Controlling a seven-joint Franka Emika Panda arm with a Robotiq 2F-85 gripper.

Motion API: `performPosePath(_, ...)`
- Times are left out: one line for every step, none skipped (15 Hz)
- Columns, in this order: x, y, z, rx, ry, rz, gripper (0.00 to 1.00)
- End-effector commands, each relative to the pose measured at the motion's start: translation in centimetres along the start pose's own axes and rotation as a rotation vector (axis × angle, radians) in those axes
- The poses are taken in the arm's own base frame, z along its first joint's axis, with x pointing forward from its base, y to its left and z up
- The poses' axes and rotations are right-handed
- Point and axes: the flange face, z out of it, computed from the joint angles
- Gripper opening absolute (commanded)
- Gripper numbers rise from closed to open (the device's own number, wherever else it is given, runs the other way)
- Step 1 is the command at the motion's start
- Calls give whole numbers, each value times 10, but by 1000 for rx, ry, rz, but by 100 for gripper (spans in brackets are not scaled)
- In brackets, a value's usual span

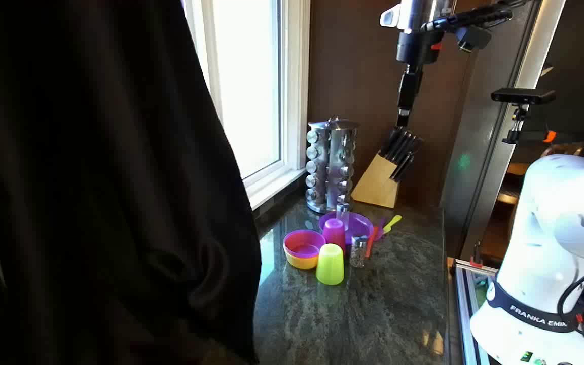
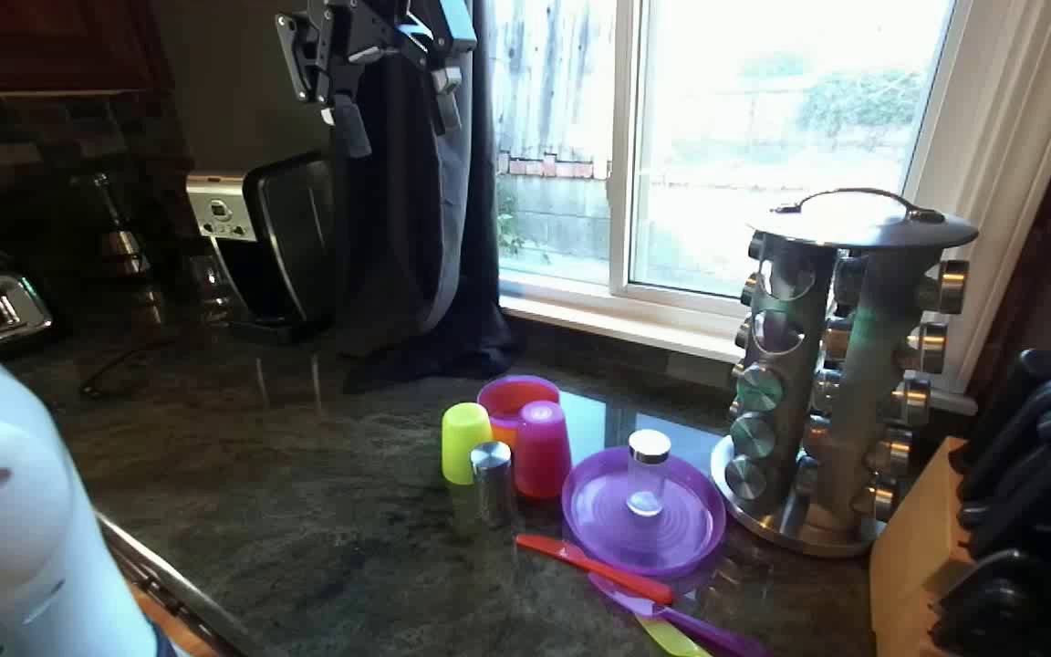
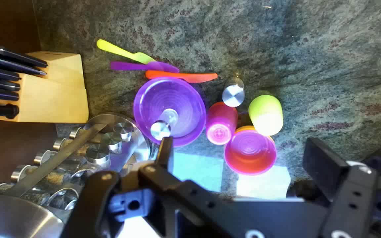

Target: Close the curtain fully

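The black curtain (image 1: pixel 119 177) hangs in soft folds and fills the left of an exterior view. In an exterior view the curtain (image 2: pixel 398 237) is gathered at the window's left side, its hem resting on the counter. The window (image 2: pixel 763 137) beside it is uncovered. My gripper (image 2: pixel 402 123) is high above the counter, fingers pointing down, in front of the curtain in that view; it also shows edge-on (image 1: pixel 403 116), well apart from the curtain. In the wrist view the gripper (image 3: pixel 243 155) has its fingers wide apart with nothing between them. A dark patch by the right finger may be curtain; I cannot tell.
A metal spice rack (image 2: pixel 840 365) and a wooden knife block (image 1: pixel 378 182) stand at the counter's far end. A purple plate (image 3: pixel 190 112), stacked bowls (image 3: pixel 250 152), a green cup (image 3: pixel 266 114) and a pink cup (image 3: pixel 222 122) stand below the gripper. A coffee machine (image 2: pixel 284 237) is beside the curtain.
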Motion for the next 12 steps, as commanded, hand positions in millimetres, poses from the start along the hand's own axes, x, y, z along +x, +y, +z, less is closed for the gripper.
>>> performPosePath(0,0,-1,0,-1,0,100)
performPosePath(0,0,-1,0,-1,0,100)
performPosePath(0,0,-1,0,-1,0,100)
performPosePath(0,0,-1,0,-1,0,100)
performPosePath(0,0,-1,0,-1,0,100)
performPosePath(0,0,-1,0,-1,0,100)
performPosePath(0,0,-1,0,-1,0,100)
performPosePath(10,-3,-9,-8,42,-35,100)
performPosePath(18,-11,-20,-40,69,-57,100)
performPosePath(25,-18,-32,-65,111,-80,100)
performPosePath(34,-27,-46,-84,151,-112,100)
performPosePath(42,-37,-64,-106,199,-139,100)
